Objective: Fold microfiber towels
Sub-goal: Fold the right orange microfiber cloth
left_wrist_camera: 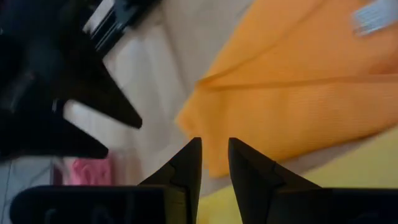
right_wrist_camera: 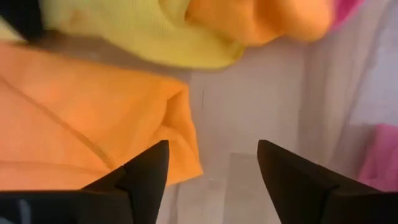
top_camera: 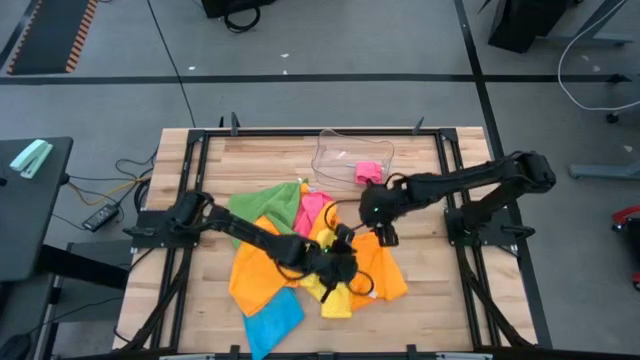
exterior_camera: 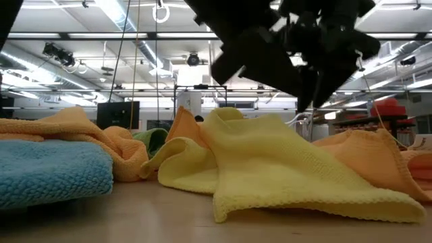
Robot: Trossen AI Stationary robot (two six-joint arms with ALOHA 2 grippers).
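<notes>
Several microfiber towels lie crumpled in a heap mid-table: green [top_camera: 262, 205], pink [top_camera: 312, 210], a left orange one [top_camera: 252, 272], a right orange one [top_camera: 388, 272], yellow [top_camera: 335, 297] and blue [top_camera: 272, 320]. My left gripper [top_camera: 345, 264] hovers over the heap's middle by the right orange towel's edge [left_wrist_camera: 205, 124], its fingers [left_wrist_camera: 214, 155] a narrow gap apart with nothing between them. My right gripper [top_camera: 385, 237] is wide open and empty [right_wrist_camera: 214, 165] over bare table beside that orange towel's corner [right_wrist_camera: 180, 124]. Both arms hang dark above the yellow towel [exterior_camera: 283, 162] in the low view.
A clear plastic tray [top_camera: 330, 150] stands at the table's far middle with a pink cloth [top_camera: 368, 172] in it. Bare wood lies to the left and right of the heap. Black frame rails [top_camera: 190, 190] run along the table's sides.
</notes>
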